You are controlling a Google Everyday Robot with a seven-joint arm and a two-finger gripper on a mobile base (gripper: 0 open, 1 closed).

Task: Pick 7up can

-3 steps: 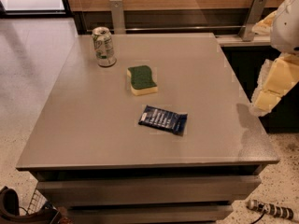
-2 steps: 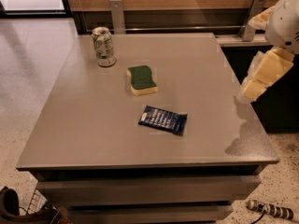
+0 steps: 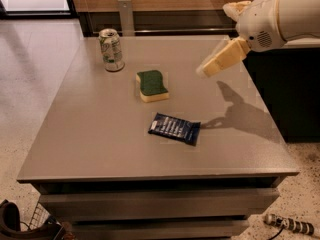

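Note:
The 7up can [image 3: 111, 49] stands upright near the far left corner of the grey table [image 3: 100, 134]. It has a silver top and a whitish body with green markings. My gripper [image 3: 212, 66] is cream-coloured and hangs above the far right part of the table, on the white arm [image 3: 280, 16] that reaches in from the upper right. It is well to the right of the can, with the sponge between them, and it holds nothing.
A green-and-yellow sponge [image 3: 152, 85] lies right of the can. A flat dark blue packet [image 3: 174, 128] lies at the table's middle. A dark cabinet [image 3: 295, 99] stands right of the table. A wooden wall with a metal post [image 3: 125, 15] runs behind.
My arm and gripper have swung left and in over the table, from beyond its right edge to above its far right part. The can, sponge and packet have not moved.

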